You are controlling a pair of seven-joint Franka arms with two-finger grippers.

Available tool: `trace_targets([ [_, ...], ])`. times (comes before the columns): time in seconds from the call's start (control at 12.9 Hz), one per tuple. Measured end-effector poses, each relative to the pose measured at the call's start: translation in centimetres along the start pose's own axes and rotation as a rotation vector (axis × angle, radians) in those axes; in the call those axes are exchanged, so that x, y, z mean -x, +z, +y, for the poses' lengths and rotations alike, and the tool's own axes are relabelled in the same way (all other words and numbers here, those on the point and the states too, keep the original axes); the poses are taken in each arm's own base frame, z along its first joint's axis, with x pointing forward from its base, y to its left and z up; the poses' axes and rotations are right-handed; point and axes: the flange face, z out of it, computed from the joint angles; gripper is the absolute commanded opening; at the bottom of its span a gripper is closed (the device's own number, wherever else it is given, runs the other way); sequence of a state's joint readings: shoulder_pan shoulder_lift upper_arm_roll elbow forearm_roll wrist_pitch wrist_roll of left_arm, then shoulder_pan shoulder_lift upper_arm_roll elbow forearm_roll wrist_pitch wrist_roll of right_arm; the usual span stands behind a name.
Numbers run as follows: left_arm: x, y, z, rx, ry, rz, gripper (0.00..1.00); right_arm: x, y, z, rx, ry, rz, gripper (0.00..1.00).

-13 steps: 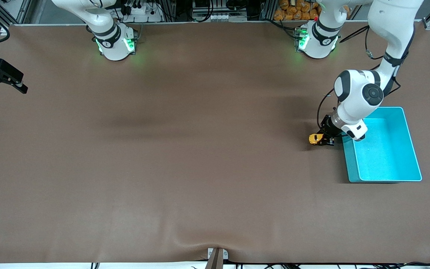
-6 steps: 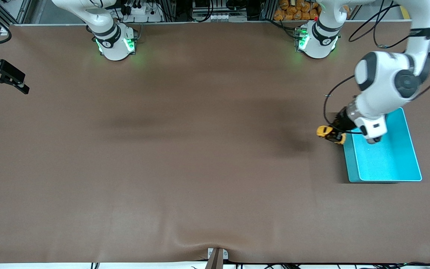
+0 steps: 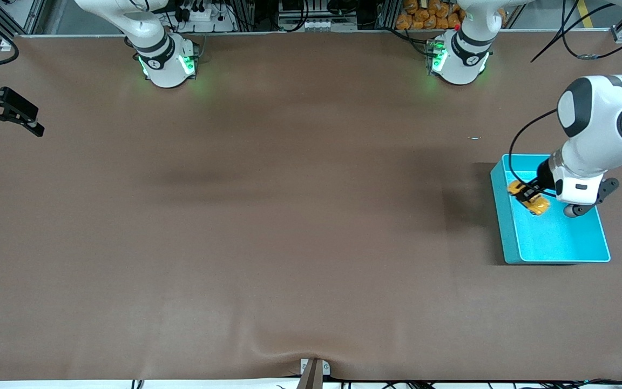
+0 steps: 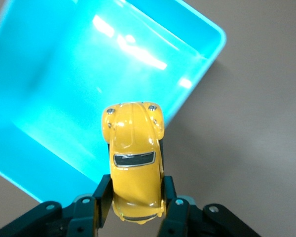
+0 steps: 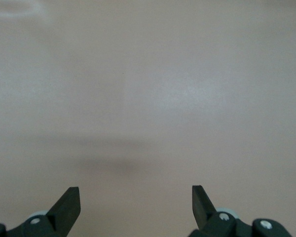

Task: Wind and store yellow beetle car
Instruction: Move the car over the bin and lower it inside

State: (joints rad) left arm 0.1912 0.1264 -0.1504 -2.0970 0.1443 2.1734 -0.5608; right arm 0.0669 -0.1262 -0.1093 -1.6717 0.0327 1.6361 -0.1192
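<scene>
My left gripper is shut on the yellow beetle car and holds it in the air over the turquoise bin. In the left wrist view the fingers clamp the car by its sides, with its rounded nose over the bin's inside. My right gripper is open and empty at the right arm's end of the table, where that arm waits. The right wrist view shows its gripper over bare table.
The bin stands at the left arm's end of the table, with only the car over it. The brown table mat is bare across its middle. A small clamp sits at the table's front edge.
My left gripper has lifted the car off the table beside the bin and carried it over the bin's rim. The right arm has barely moved.
</scene>
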Motion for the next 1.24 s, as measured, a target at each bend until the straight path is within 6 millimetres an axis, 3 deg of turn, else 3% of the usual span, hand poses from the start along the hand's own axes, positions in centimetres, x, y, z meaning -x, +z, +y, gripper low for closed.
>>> trace_targets([
  [0.31, -4.8, 3.6, -4.6, -0.025, 0.265, -0.035, 0.0, 0.0, 0.0, 0.0, 0.0, 0.0, 0.0, 1.0],
  [0.46, -6.6, 5.6, -5.6, -0.015, 0.396, -0.061, 0.0, 0.0, 0.0, 0.0, 0.0, 0.0, -0.001, 1.0],
  [0.62, -7.2, 8.2, -5.7, -0.005, 0.496, -0.099, 0.0, 0.0, 0.0, 0.0, 0.0, -0.001, -0.001, 1.0],
  [0.85, -8.4, 11.4, -8.1, 0.018, 0.575, -0.122, 0.0, -0.1, 0.1, -0.3, 0.0, -0.005, -0.003, 1.0],
  [1.0, -8.9, 12.7, -9.1, 0.028, 0.58, -0.115, 0.0, -0.1, 0.2, -0.5, -0.001, -0.009, -0.005, 1.0],
  [1.16, -8.7, 13.6, -8.8, 0.033, 0.585, -0.124, 0.0, -0.2, 0.4, -0.5, -0.001, -0.009, -0.008, 1.0],
  [1.24, -8.7, 14.0, -8.6, 0.035, 0.588, -0.128, 0.07, -0.2, 0.4, -0.5, -0.001, -0.009, -0.009, 1.0],
])
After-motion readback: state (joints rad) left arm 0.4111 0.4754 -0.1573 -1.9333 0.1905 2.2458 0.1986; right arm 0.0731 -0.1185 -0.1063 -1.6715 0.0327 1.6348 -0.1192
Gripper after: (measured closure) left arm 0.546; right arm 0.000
